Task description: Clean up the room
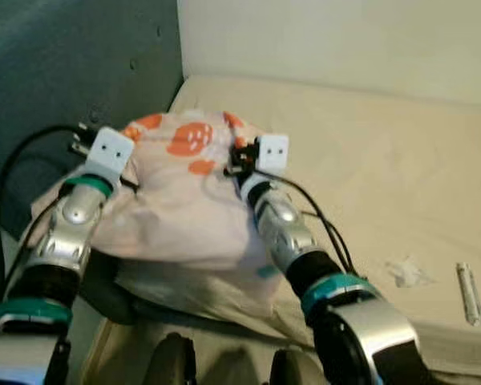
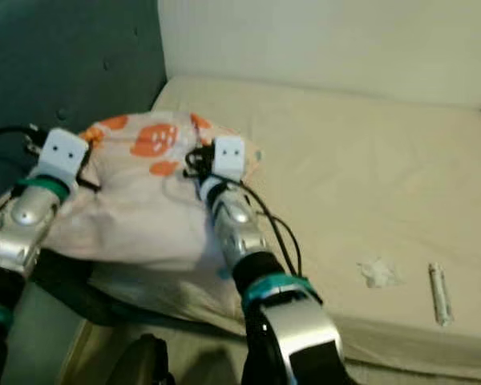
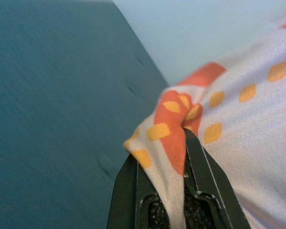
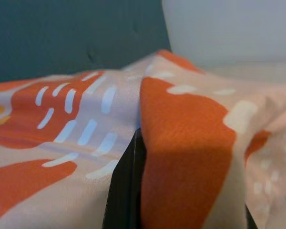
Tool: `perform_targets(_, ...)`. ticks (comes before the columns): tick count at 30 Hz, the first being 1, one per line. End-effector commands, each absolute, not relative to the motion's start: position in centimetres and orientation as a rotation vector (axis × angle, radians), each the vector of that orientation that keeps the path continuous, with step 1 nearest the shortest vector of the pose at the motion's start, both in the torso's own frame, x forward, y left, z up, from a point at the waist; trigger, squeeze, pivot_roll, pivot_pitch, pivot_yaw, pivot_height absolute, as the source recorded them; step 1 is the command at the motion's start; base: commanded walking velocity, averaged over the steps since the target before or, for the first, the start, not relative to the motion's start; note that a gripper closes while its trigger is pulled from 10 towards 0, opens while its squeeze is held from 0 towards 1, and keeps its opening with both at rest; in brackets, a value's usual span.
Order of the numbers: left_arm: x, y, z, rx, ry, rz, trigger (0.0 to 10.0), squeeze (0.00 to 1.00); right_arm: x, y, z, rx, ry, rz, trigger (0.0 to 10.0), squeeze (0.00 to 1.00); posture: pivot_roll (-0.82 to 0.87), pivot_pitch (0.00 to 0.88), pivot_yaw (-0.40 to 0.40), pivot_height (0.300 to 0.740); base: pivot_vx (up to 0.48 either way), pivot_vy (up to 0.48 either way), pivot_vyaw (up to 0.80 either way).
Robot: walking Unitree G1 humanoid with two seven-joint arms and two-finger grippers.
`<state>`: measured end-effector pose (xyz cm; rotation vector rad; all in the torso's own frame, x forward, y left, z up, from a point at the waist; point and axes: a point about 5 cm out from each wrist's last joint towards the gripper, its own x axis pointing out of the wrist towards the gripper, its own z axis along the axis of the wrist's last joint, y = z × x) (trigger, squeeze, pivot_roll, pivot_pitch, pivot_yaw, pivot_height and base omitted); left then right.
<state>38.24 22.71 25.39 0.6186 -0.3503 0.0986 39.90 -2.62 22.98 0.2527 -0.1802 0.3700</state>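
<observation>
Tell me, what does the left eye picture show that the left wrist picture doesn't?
The left eye view alone takes in the beige mattress, a crumpled tissue and a small tube lying on it, and the right gripper at the pillow's far edge. The left wrist view alone shows, close up, the left gripper with its fingers pinching a fold of fabric. Both share the orange-patterned pillow and the teal headboard.

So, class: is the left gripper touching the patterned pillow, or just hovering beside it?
Touching. In the left wrist view, the left gripper has its two black fingers closed on a fold of the orange-patterned pillow, with the fabric pinched between them.
</observation>
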Motion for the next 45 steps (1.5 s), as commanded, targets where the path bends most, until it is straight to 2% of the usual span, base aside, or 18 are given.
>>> perform_targets(1,37.4,25.4,29.5,0.661,-0.502,0.286,10.0,0.0,39.9,-1.3,27.4,0.32,-0.324,0.401,10.0,0.0,0.17,0.102,0.044,0.636,0.0,0.0,0.0)
perform_targets(4,36.3,26.4,33.1,0.715,-0.649,0.415,10.0,0.0,39.5,-0.5,31.1,0.371,-0.442,0.453,10.0,0.0,0.18,0.107,0.034,0.636,0.0,0.0,0.0)
perform_targets(11,35.3,26.5,32.5,0.724,-0.687,0.459,10.0,0.0,39.5,-0.3,30.1,0.383,-0.411,0.456,10.0,0.0,0.19,0.114,0.029,0.636,0.0,0.0,0.0)
perform_targets(13,35.4,26.5,30.9,0.676,-0.638,0.451,10.0,0.0,39.5,-0.2,29.0,0.355,-0.382,0.458,10.0,0.0,0.19,0.118,0.028,0.636,0.0,0.0,0.0)
perform_targets(14,35.8,25.9,27.4,0.61,-0.524,0.405,10.0,0.0,39.4,0.0,26.8,0.294,-0.322,0.459,10.0,0.0,0.19,0.125,0.027,0.636,0.0,0.0,0.0)
perform_targets(15,35.8,25.9,27.4,0.61,-0.524,0.405,10.0,0.0,39.4,0.0,26.8,0.294,-0.322,0.459,10.0,0.0,0.19,0.125,0.027,0.636,0.0,0.0,0.0)
perform_targets(17,36.0,24.7,21.3,0.497,-0.324,0.339,10.0,0.0,39.0,0.1,23.3,0.189,-0.23,0.462,10.0,0.0,0.2,0.135,0.025,0.636,0.0,0.0,0.0)
perform_targets(19,36.0,23.7,17.1,0.435,-0.176,0.3,10.0,0.0,38.8,-0.2,21.0,0.14,-0.171,0.454,10.0,0.0,0.19,0.14,0.03,0.636,0.0,0.0,0.0)
perform_targets(21,35.9,23.1,14.7,0.427,-0.094,0.291,10.0,0.0,38.6,-0.6,19.8,0.127,-0.134,0.441,10.0,0.0,0.19,0.142,0.036,0.636,0.0,0.0,0.0)
perform_targets(26,35.8,22.5,13.6,0.434,-0.061,0.263,10.0,0.0,38.5,-1.0,18.9,0.121,-0.109,0.429,10.0,0.0,0.19,0.143,0.04,0.636,0.0,0.0,0.0)
perform_targets(28,35.8,23.0,13.1,0.397,-0.021,0.301,10.0,0.0,38.5,-1.2,18.3,0.106,-0.087,0.423,10.0,0.0,0.18,0.138,0.048,0.636,0.0,0.0,0.0)
perform_targets(34,35.3,24.5,12.0,0.428,0.013,0.414,10.0,0.0,38.5,-2.3,16.6,0.03,-0.019,0.389,10.0,0.0,0.18,0.136,0.051,0.636,0.0,0.0,0.0)
perform_targets(40,35.3,25.3,11.4,0.368,0.08,0.411,10.0,0.0,38.1,-2.3,15.4,0.0,0.026,0.391,10.0,0.0,0.18,0.135,0.061,0.636,0.0,0.0,0.0)
perform_targets(45,35.1,25.2,10.7,0.419,0.099,0.405,10.0,0.0,37.6,-2.3,14.0,-0.024,0.063,0.383,10.0,0.0,0.19,0.133,0.059,0.636,0.0,0.0,0.0)
